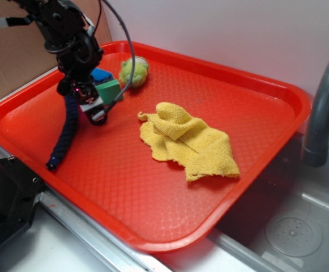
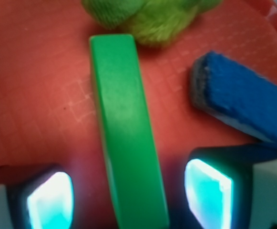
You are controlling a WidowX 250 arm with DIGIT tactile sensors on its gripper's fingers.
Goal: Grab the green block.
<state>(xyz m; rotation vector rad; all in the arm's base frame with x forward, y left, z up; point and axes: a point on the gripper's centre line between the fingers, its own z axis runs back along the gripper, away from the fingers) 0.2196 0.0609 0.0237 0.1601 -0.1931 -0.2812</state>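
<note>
Your gripper (image 2: 128, 193) stands wide, one finger (image 2: 50, 198) on each side of the green block (image 2: 126, 129), and in the wrist view a strip of red tray shows between the block and each pad, so nothing is clamped. The block lies flat on the tray, its long axis running straight away from the camera between the fingers, the near end passing under the gripper and the far end pointing at the fuzzy yellow-green toy (image 2: 148, 16). To the right of the block, apart from it, the blue block (image 2: 245, 100) lies at an angle, flat on the tray.

From the outside camera you see the gripper (image 1: 93, 102) lowered at the tray's far left corner, with the green block (image 1: 109, 89) just behind it, the blue block (image 1: 100, 74) beyond that, and the toy (image 1: 134, 71) near the back rim. A dark blue rope-like piece (image 1: 65, 133) lies to the left. A crumpled yellow cloth (image 1: 187, 141) sits mid-tray, well apart from the block.

The red tray (image 1: 124, 187) has a fine grid texture and rests over a metal sink (image 1: 291, 226), with a grey faucet (image 1: 323, 107) at right and a pale wall (image 1: 226, 28) behind.
</note>
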